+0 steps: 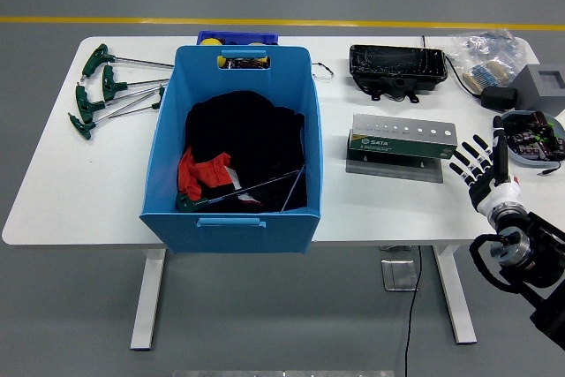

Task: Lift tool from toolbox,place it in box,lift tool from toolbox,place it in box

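The right robot hand (pixel 482 168) is hovering over the surface's (pixel 88 200) near right edge, fingers spread, holding nothing. One blue box (pixel 232 152) is sitting mid-surface, with four green-handled tools (pixel 101 90) lying left of it and one toolbox (pixel 402 139) right, bare surface between.

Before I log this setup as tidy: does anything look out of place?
Mostly tidy. The blue box holds crumpled black and red cloth with thin metal rods lying slantwise on it. The green-handled T-wrenches lie loose and fanned out at the table's left.
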